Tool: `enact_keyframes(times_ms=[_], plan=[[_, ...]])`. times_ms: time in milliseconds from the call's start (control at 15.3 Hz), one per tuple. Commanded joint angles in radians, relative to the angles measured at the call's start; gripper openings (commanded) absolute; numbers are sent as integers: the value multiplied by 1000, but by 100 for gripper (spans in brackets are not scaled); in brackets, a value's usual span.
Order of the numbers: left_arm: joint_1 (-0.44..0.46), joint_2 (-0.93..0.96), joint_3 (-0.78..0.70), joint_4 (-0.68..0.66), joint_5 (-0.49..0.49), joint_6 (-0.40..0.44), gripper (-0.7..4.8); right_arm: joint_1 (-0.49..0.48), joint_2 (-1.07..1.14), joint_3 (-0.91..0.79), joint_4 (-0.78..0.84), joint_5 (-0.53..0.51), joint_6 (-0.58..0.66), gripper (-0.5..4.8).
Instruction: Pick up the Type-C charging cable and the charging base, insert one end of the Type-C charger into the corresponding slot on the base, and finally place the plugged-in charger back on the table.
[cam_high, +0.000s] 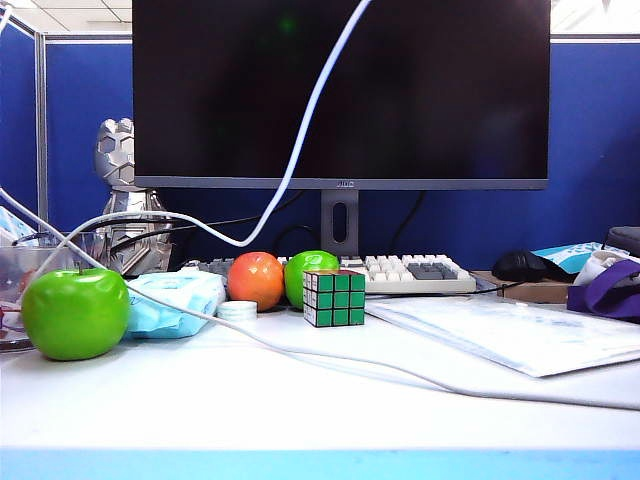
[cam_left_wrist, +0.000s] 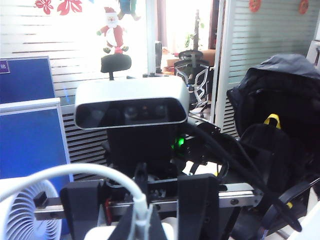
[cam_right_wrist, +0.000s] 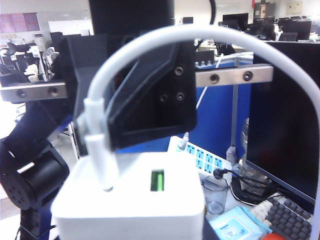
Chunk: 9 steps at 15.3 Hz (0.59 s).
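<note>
L gripper (cam_left_wrist: 142, 220) clamped on Type-C charging cable (cam_left_wrist: 95, 172) nr plug; R gripper (cam_right_wrist: 125, 125) holds charging base (cam_right_wrist: 130, 200), plug seated; both above table (cam_high: 300, 400), ready for set-down.

You can't see either gripper in the exterior view, both arms sit beyond its top edge. The cable (cam_high: 300, 140) runs off that edge at one o'clock, so its upper end escapes you. In the left wrist view the left gripper (cam_left_wrist: 145, 225) is cropped at six o'clock; its fingertips are lost, and the plug there is a blur. In the right wrist view you can see the top of the charging base (cam_right_wrist: 135, 200), whose lower part is cut at six o'clock. The keyboard (cam_right_wrist: 292, 220) is clipped at five o'clock.
</note>
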<state>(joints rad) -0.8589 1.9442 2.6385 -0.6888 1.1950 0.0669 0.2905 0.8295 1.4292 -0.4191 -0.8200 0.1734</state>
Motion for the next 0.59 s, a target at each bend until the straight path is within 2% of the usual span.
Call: enact_keyframes(times_ms=[65, 261, 587], plan=[[-6, 11, -13, -211, -15, 76, -6, -4, -6, 24, 192, 60, 20, -1], [-6, 11, -13, -310, -25, 148, -6, -4, -6, 24, 216, 60, 32, -1], [-7, 11, -13, -425, -63, 217, -6, -4, -6, 24, 271, 58, 63, -1]])
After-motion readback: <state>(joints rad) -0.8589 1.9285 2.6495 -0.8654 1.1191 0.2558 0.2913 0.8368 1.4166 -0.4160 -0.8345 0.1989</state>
